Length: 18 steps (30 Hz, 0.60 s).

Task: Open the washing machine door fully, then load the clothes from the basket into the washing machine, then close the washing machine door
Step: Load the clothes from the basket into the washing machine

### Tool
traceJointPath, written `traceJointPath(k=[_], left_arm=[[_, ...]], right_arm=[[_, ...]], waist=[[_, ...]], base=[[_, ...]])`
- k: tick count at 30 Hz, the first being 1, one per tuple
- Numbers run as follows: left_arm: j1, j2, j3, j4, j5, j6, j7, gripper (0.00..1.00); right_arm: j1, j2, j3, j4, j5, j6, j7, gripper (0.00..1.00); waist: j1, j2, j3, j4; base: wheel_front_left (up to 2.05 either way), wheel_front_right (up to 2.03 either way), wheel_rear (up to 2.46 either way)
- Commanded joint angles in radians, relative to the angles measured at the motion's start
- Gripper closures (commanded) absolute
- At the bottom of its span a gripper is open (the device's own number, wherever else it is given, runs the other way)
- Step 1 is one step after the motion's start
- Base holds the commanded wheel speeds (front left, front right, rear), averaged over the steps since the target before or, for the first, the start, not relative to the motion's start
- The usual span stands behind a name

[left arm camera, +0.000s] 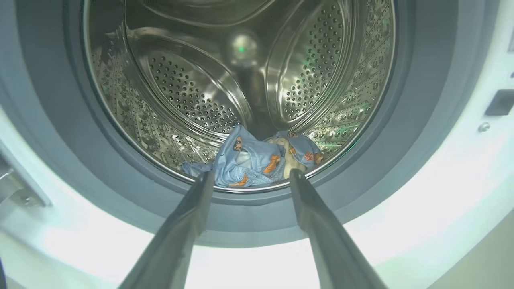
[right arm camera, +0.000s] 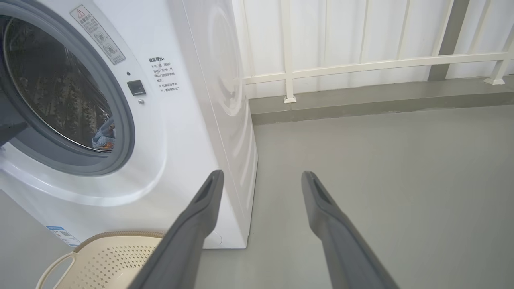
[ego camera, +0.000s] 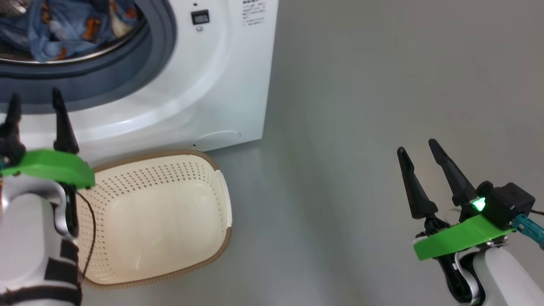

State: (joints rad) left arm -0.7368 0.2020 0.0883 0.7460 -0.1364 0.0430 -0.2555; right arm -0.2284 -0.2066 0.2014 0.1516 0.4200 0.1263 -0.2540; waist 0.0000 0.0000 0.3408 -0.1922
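Observation:
The white washing machine (ego camera: 221, 76) stands at upper left with its mouth uncovered; its door is out of view. The light-blue clothes (ego camera: 63, 25) lie inside the steel drum (left arm camera: 241, 80), bunched at the drum's front lip (left arm camera: 257, 160). On the floor before the machine sits the cream basket (ego camera: 157, 216), with nothing in it. My left gripper (ego camera: 36, 100) is open, empty, in front of the grey gasket (left arm camera: 249, 212), just outside the mouth. My right gripper (ego camera: 420, 146) is open and empty over bare floor, well right of the machine.
The grey floor (ego camera: 382, 85) spreads to the right of the machine. A white railing (right arm camera: 361, 64) and a low kerb run along the far side in the right wrist view. The basket's handle (right arm camera: 54, 267) shows at that view's lower left.

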Motion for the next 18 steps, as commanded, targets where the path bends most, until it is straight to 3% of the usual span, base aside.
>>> traceJointPath(k=[1, 18], left_arm=[[0.036, 0.029, 0.030, -0.045, 0.011, -0.005, -0.006, 0.00], [0.372, -0.065, 0.074, -0.215, 0.034, -0.062, -0.006, 0.00]], right_arm=[[0.024, -0.022, 0.012, -0.018, -0.015, 0.004, -0.008, 0.00], [0.124, -0.084, 0.014, 0.006, 0.001, 0.004, -0.008, 0.00]], waist=[[0.0000, 0.0000, -0.048, 0.038], [0.0000, 0.0000, -0.225, 0.109]], base=[[0.00, 0.00, 0.00], [0.00, 0.00, 0.00]])
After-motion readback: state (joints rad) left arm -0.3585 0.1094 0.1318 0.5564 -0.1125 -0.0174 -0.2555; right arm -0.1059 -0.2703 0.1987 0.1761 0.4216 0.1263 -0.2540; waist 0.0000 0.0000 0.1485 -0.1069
